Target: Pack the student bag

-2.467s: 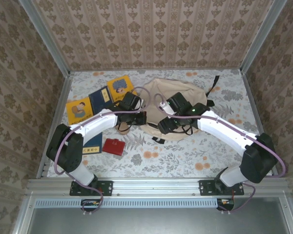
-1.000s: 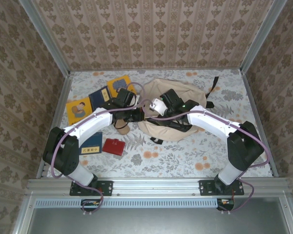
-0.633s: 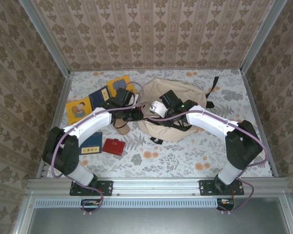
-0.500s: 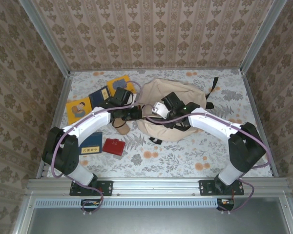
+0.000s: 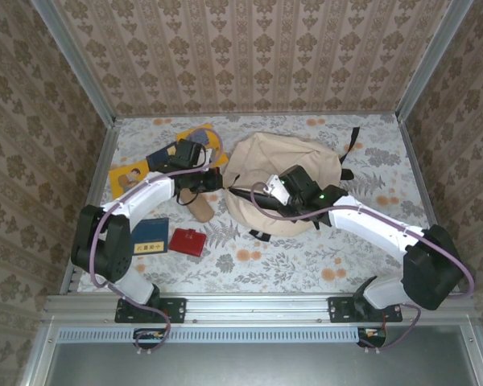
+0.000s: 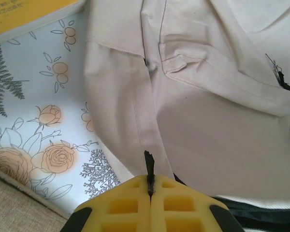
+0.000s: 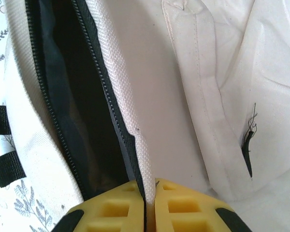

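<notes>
Cream canvas takes up the middle of the floral table (image 5: pixel 306 257): one student bag (image 5: pixel 298 157), slumped just toward 1 o'clock from the table's centre, with 12 at the far wall. Its zip opening is on its 8 o'clock side, and one black strap (image 5: pixel 355 135) trails off at its 1 o'clock.

I have two grippers on it. My left gripper (image 5: pixel 213 181) is at the bag's 9 o'clock edge. In my left wrist view its yellow pads (image 6: pixel 121 205) are pressed together with one black zip tab (image 6: pixel 149 163) pinched between them. My right gripper (image 5: pixel 245 195) reaches in from 4 o'clock across the bag's near half. In my right wrist view its pads are closed on the thin cream lip of the opening. A line of dark zipper teeth (image 7: pixel 94 67) and the dark lining (image 7: pixel 67 96) run up toward 11 o'clock.

Off toward 9 and 10 o'clock of the table lie four books:
- two yellow-covered books (image 5: pixel 127 178)
- one dark blue book (image 5: pixel 163 157)
- one blue notebook (image 5: pixel 149 236)

One red pouch (image 5: pixel 187 241) lies at 8 o'clock. One tan piece (image 5: pixel 200 209) lies between the pouch and my left gripper, just beside the bag. I cannot tell what the tan piece is. My left forearm crosses over the farther yellow book and the dark blue one, hiding part of each
</notes>
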